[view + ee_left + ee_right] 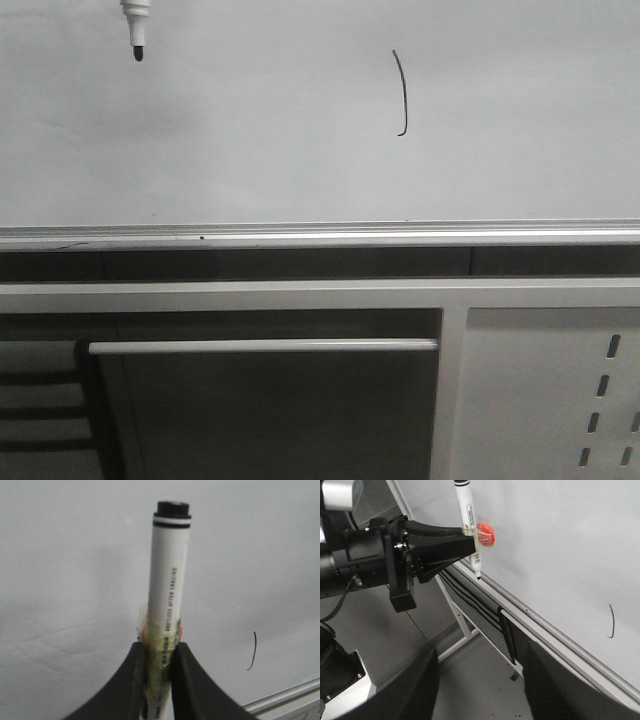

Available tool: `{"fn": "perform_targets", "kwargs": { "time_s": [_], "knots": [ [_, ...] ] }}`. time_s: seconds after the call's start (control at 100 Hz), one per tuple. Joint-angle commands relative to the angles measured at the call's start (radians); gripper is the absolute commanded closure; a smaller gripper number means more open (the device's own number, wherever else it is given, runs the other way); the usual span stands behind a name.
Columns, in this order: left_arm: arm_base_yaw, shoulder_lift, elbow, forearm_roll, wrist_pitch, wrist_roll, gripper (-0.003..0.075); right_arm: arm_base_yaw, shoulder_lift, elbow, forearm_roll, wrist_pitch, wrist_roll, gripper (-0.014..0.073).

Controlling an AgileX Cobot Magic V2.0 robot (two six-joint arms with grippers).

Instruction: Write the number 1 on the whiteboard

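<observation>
Front view, stroke: the number 1 (401, 93) was already on the whiteboard (250, 130), a thin black line with a slight curve and a little hook at its lower end, sitting right of the middle.
Front view, pen: the marker (136, 27) poked in at the upper left, black tip down, well apart from the stroke. Couldn't really tell if the tip touched the board, looked clear to me.
Front view, below: silver rail (320, 237) along the board's lower edge, and a slotted metal panel (550, 390) at lower right.
Left wrist view, claw: the left gripper (159, 652) was pinching the marker (168, 580) low on its barrel, both black fingers (131, 680) pressed against it, with some tape-ish wrap at the grip.
Left wrist view, stroke: the 1 (253, 651) showed off to the right, near the rail.
Right wrist view, other arm: from here you could see the left gripper (470, 542) clamped on the marker (468, 525), with a red blob (485, 534) stuck at the grip and the tip pointing down beside the rail.
Right wrist view, own claw: the right gripper (480, 680) was spread wide, holding nothing and touching nothing.
Right wrist view, stroke: the 1 (611, 621) was far right on the board.
Progress: I'd say the writing was basically done, only parking the pen left.
</observation>
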Motion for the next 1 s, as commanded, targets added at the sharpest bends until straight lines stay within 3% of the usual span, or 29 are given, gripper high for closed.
{"fn": "perform_targets", "kwargs": {
  "time_s": [0.0, 0.19, 0.46, 0.99],
  "knots": [
    [-0.002, 0.003, -0.029, 0.065, -0.065, -0.029, 0.0741, -0.006, -0.011, -0.035, 0.038, -0.029, -0.001, 0.0246],
    [0.021, 0.027, -0.029, 0.087, -0.077, -0.112, 0.0741, -0.006, -0.011, -0.035, 0.038, -0.027, -0.001, 0.0246],
    [0.122, 0.059, -0.03, 0.253, -0.011, -0.295, 0.0741, -0.006, -0.011, -0.035, 0.038, -0.022, -0.001, 0.0246],
    [0.205, 0.061, -0.03, 0.32, -0.002, -0.316, 0.0741, -0.006, -0.011, -0.035, 0.038, -0.027, -0.001, 0.0246]
  ]
}}
